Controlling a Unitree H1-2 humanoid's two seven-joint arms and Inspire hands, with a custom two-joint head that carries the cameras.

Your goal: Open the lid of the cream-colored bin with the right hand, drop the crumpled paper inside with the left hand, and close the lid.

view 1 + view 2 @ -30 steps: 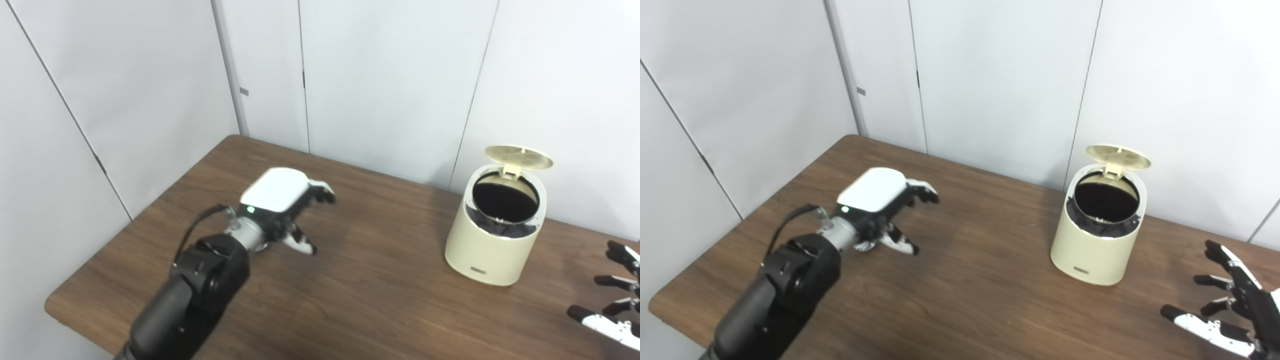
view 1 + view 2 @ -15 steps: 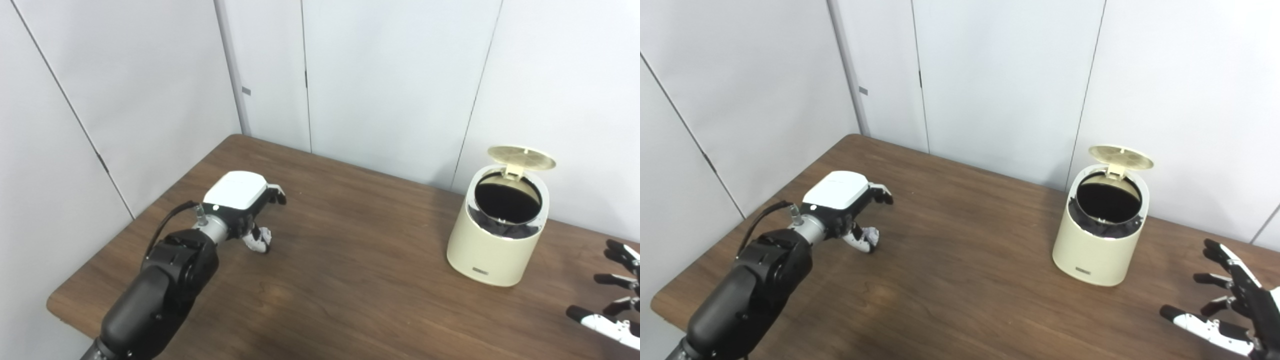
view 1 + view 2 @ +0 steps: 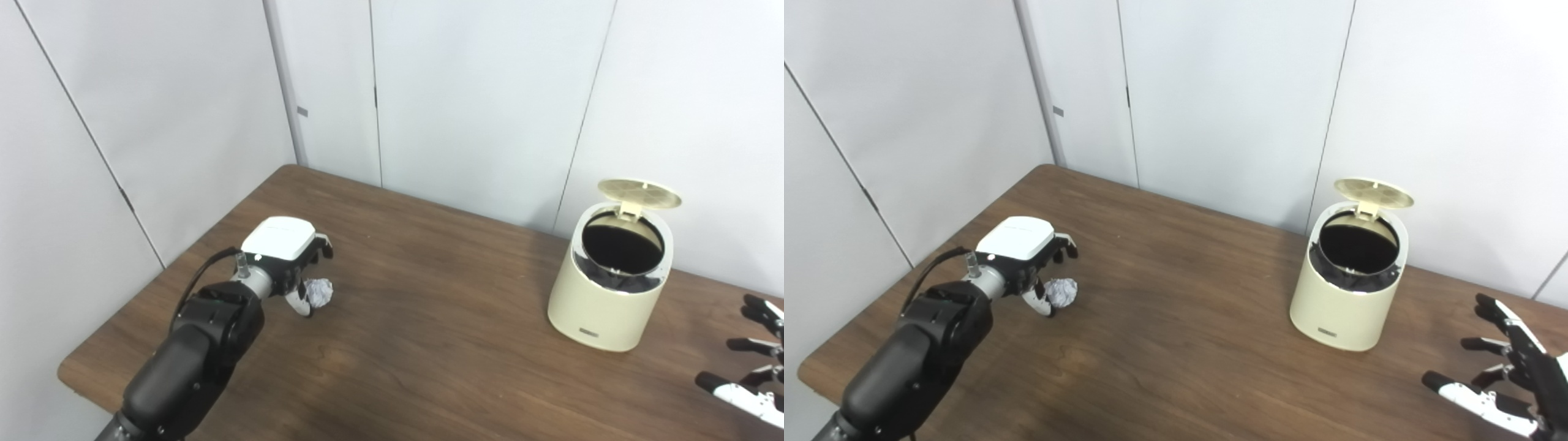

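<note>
On the brown table point(image 3: 429, 343) between white walls point(image 3: 478, 92), both hands spread empty.

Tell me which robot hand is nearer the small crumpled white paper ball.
Left. The left robot hand is right beside the crumpled white paper ball, fingers open around it. The right robot hand waits, open, past the cream-colored bin.

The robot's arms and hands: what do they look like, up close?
The left arm is a chunky, glossy black casing, with a silver metal wrist and a thin black cable looping beside it. The left hand has a smooth white plate on its back, and black fingers with white segments. The right hand shows slim black fingers and a white-and-black thumb; its arm is out of view.
</note>
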